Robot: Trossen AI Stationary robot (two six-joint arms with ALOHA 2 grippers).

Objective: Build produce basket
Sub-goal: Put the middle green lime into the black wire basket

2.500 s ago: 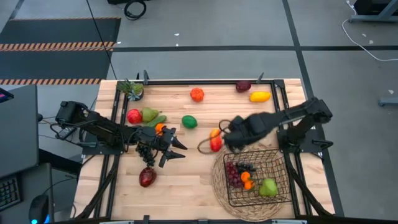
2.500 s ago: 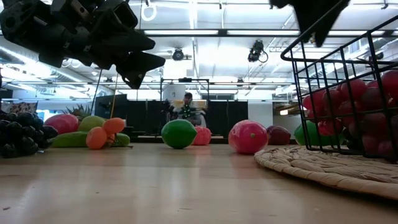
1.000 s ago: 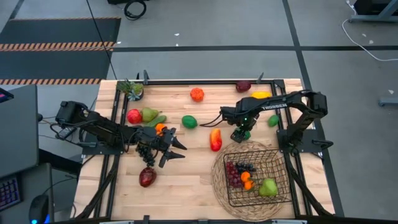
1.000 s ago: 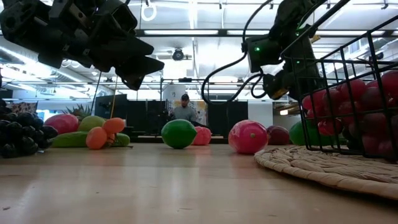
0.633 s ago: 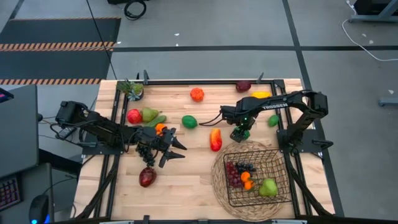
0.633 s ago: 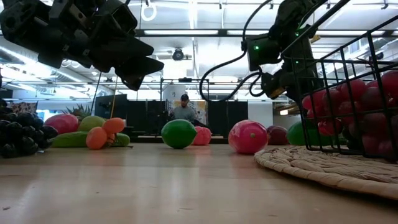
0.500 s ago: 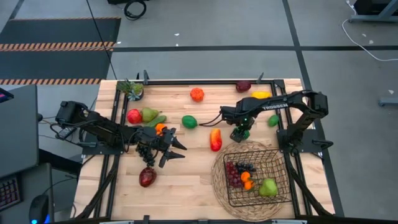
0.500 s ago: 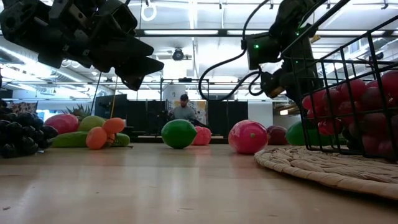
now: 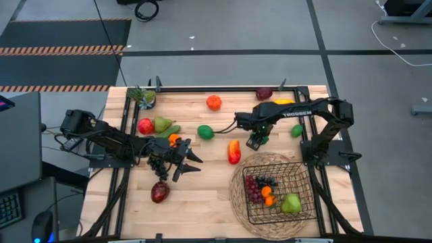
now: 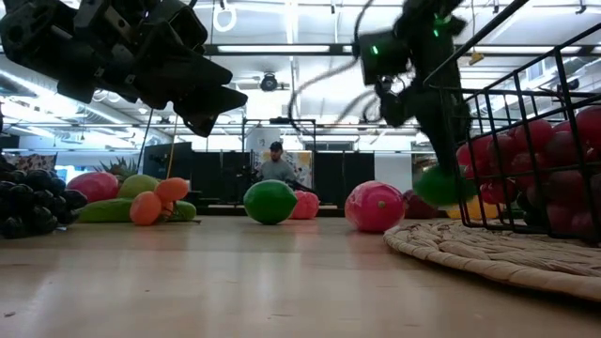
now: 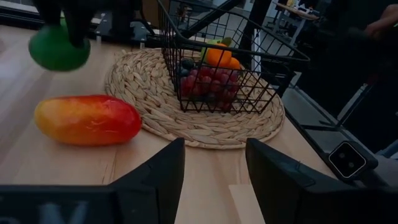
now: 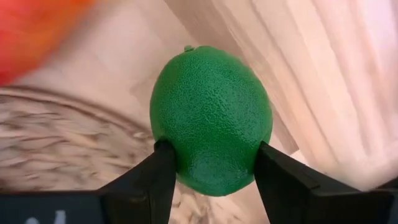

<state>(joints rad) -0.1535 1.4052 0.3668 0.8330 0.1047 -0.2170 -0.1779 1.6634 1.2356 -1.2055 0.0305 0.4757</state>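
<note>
My right gripper (image 9: pixel 255 141) hangs over the table's middle right, just beyond the round woven mat (image 9: pixel 237 196), shut on a green lime (image 12: pixel 211 118). The lime also shows in the low view (image 10: pixel 441 186) and the left wrist view (image 11: pixel 59 50). The black wire basket (image 9: pixel 302 177) stands on the mat with red grapes (image 9: pixel 252 190), small oranges and a green pear (image 9: pixel 291 202) inside. A red-orange mango (image 9: pixel 233 152) lies on the wood left of the gripper. My left gripper (image 9: pixel 187 163) waits open at the left, beside a dark grape bunch (image 9: pixel 158 165). My right gripper pinches the lime's two opposite sides (image 12: pixel 168 140) between its two fingers (image 12: pixel 146 183). The fingers come from above, pointing down. The lime hangs between them, lifted clear of the table, just short of the mat's edge (image 10: pixel 413 239).
Loose produce lies on the wood: a second lime (image 9: pixel 205 132), red apple (image 9: pixel 146 126), pear (image 9: pixel 162 123), orange (image 9: pixel 214 102), yellow fruit (image 9: pixel 282 104), a green one (image 9: pixel 297 130), a dark red one (image 9: pixel 160 192). A small plant (image 9: pixel 143 96) stands far left. A person (image 10: pixel 275 161) sits beyond the table.
My right gripper has come down, closed on the green lime and shifted a little toward the table's left edge. The lime, which sat on the wood by the mat, now hangs clear of the table.
</note>
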